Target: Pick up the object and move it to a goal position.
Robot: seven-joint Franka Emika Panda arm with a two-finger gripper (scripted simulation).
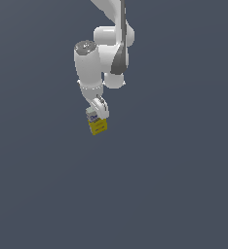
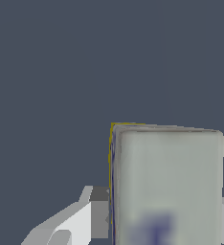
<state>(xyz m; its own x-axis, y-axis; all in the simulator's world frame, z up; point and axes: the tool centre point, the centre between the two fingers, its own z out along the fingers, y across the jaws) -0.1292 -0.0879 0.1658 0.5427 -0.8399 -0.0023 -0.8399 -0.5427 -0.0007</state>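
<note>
Yellow-and-white carton (image 1: pixel 96 122) sits clamped in your gripper (image 1: pixel 98 115); keep the jaws firm and carry it smoothly to goal

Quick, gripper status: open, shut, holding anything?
Gripper: shut on the carton; in the wrist view its fingers sit against the carton's sides.
</note>
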